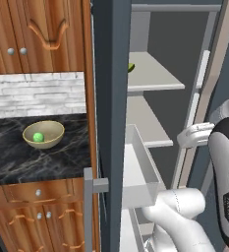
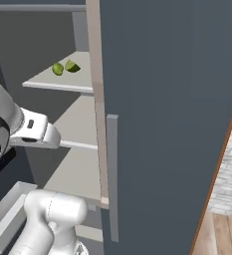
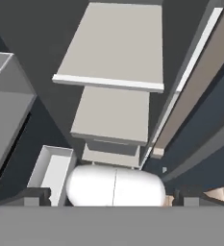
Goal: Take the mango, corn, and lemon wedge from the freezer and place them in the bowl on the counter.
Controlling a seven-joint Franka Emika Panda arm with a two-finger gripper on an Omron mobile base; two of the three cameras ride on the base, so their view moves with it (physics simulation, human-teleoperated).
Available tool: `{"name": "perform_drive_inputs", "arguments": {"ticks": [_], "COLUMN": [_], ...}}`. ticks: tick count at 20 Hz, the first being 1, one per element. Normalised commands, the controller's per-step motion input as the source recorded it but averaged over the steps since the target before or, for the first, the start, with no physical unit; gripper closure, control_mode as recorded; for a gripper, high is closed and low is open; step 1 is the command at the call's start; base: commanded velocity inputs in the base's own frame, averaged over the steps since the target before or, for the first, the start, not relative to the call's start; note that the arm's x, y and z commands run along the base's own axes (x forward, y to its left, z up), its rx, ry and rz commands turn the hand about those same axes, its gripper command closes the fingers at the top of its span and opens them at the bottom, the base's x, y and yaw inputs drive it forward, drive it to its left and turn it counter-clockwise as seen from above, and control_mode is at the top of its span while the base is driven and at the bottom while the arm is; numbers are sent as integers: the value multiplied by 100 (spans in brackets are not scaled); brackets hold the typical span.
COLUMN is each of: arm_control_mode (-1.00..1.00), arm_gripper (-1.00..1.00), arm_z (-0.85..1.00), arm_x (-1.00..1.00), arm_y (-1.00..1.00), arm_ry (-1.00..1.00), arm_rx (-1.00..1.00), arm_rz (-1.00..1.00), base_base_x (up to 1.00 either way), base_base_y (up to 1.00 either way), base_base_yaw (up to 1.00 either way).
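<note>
The freezer stands open with pale shelves. On its upper shelf lie two small green pieces: the olive lemon wedge and a yellow-green one that I cannot name. A green edge shows on that shelf in the left base view. The tan bowl sits on the black counter with a small bright green round item inside. My gripper is open and holds nothing. Its white hand hangs outside, in front of the open freezer. Corn is out of view.
A clear bin is fixed to the inside of the open left door, beside my arm. The slate door with its grey bar handle stands closed at the right. Wooden cupboards hang above the counter.
</note>
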Motion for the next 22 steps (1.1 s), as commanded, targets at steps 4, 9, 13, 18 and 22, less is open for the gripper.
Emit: {"name": "perform_drive_inputs", "arguments": {"ticks": [4,9,13,18,22], "arm_control_mode": [-100,-100,-100,-100,-100], "arm_gripper": [-100,-100,-100,-100,-100], "arm_z": [37,9,24,33,26], "arm_x": [20,46,55,47,37], "arm_y": [25,38,5,4,5], "arm_ry": [-10,-6,-6,-13,-18], "arm_rx": [0,0,0,0,0], "arm_rz": [16,9,4,1,0], "base_base_x": [0,0,0,0,0], "base_base_y": [0,0,0,0,0], "base_base_yaw": [0,0,0,0,0]}}
